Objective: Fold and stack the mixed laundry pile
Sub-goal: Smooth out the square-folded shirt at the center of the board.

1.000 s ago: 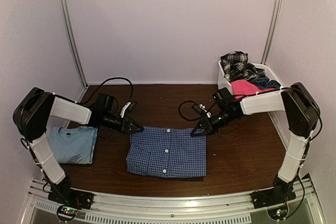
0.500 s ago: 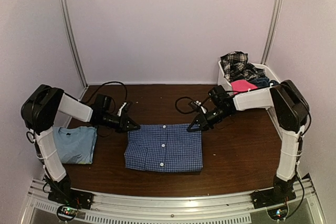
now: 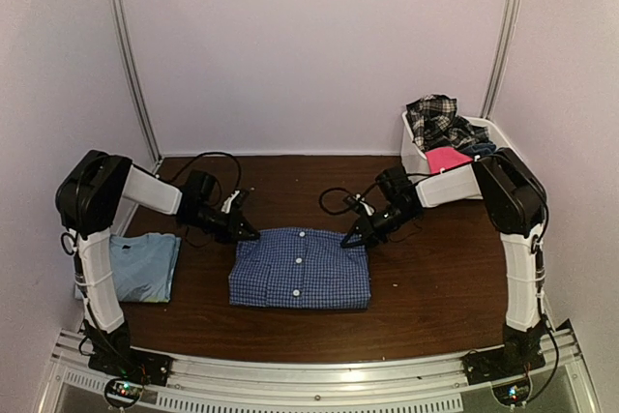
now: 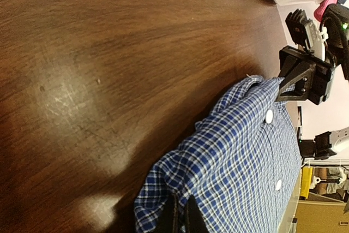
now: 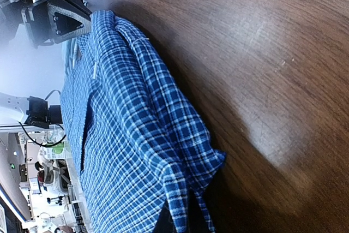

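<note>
Two pinches on one garment, one at each far corner. At far left of the counter point(image 3: 435, 278), parked beside the working area: light blue T-shirt point(image 3: 140, 266), folded flat, probably laid there as the base of the stack.

Next along, left arm point(image 3: 155, 192) reaching low to the far-left corner of the blue small-check button shirt point(image 3: 300, 280). Left jaws pressed together on that corner's cloth, shown in the left wrist view as dark fingertips point(image 4: 170, 217) biting the folded edge.

Shirt itself flat on the counter's middle, between both arms, buttons up. Likely gripped at both far corners to carry that edge evenly, either toward the near edge for another fold or sideways toward the T-shirt; cannot tell which. Long axis across the counter, left to right. Button placket crosswise to it, running far edge to near edge with a slight tilt. Collar end not clear.

Further right, right jaws likewise clamped on the far-right corner, cloth bunched at the tips in the right wrist view.

At far right, back corner: white basket point(image 3: 414, 154) holding the remainder of the mixed laundry pile. Black-white plaid piece point(image 3: 433, 118) on top, hot pink piece point(image 3: 447, 159) and dark navy pieces point(image 3: 486, 150) below, not yet handled.
</note>
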